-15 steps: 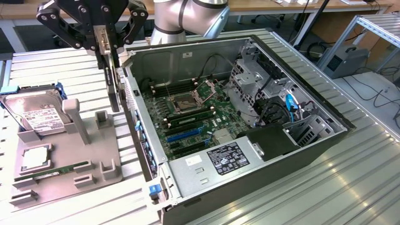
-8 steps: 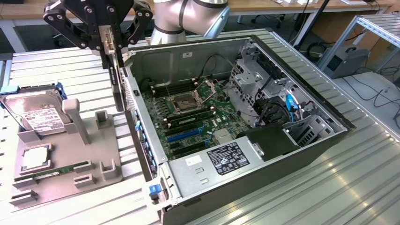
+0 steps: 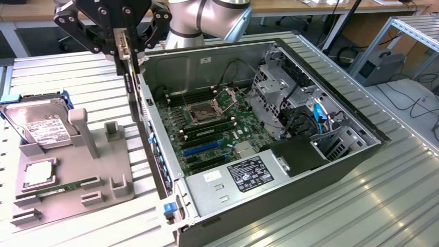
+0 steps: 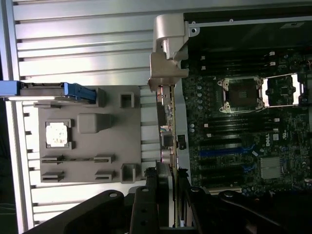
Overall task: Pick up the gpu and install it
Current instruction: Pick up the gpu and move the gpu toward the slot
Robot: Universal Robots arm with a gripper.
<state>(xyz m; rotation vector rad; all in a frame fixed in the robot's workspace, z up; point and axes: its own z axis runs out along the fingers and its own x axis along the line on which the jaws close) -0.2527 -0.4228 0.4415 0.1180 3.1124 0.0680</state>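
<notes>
Black gripper (image 3: 122, 38) jaws are clamped on the gpu (image 3: 127, 72), pinching the thin card from both flat sides. The gpu hangs upright and edge-on above the rim of the open computer case (image 3: 357, 159), at the case's wall on the exterior view's left. Whether its lower end touches that rim cannot be told.

From the wrist view, the gpu (image 4: 168, 122) runs as a narrow strip away from the gripper (image 4: 170, 195), with its silver bracket (image 4: 168, 53) at the far end. The card lines up along the border between the case and the grey holder tray (image 4: 97, 151), with the green motherboard (image 4: 234, 141) just to one side of it. The motherboard lies flat in the case, and its processor socket (image 4: 242, 93) stands open with the metal frame swung back.

The tray sits on the ribbed metal table (image 3: 343, 216), beside the case on the exterior view's left. A silver hard drive (image 3: 38, 123) with a white label leans in a blue carrier at the tray's far end. A square processor chip (image 3: 40, 175) and a narrow green memory stick (image 3: 58, 189) lie nearer the camera in the tray.
</notes>
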